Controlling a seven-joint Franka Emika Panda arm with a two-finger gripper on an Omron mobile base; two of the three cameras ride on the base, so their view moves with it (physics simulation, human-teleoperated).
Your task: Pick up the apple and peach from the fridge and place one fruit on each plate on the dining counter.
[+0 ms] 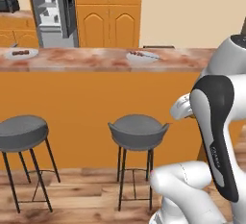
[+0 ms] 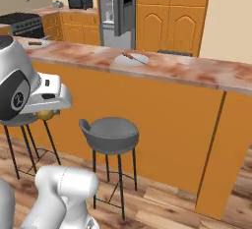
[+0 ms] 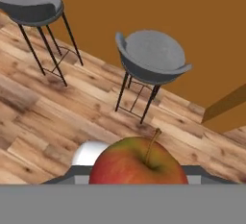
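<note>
Dining counter (image 1: 96, 59) spans the room w/ reddish-brown marbled top and plain orange front; seen from the other side too (image 2: 197, 73). Behind it, orange panelled cupboards (image 1: 109, 11) and the dark-grey fridge (image 1: 53, 11), door open, white shelves showing; also in right base view (image 2: 118, 7). Black stove (image 2: 22, 24) and microwave (image 2: 80, 0) sit on the back counter at far left of right base view.

Two grey stools on black legs stand on the wood floor in front of the counter: one at left (image 1: 21, 134), one nr centre (image 1: 138, 131).

Two white plates rest on the counter top, well apart: left plate (image 1: 21, 53) and centre plate (image 1: 142, 56), each w/ smth small and dark on it, too small to tell what.

Gripper (image 3: 137, 168) is closed on the apple (image 3: 138, 163), red-green w/ stem up, held low over the floor, short of the counter and below its top. Peach: can't tell where.
</note>
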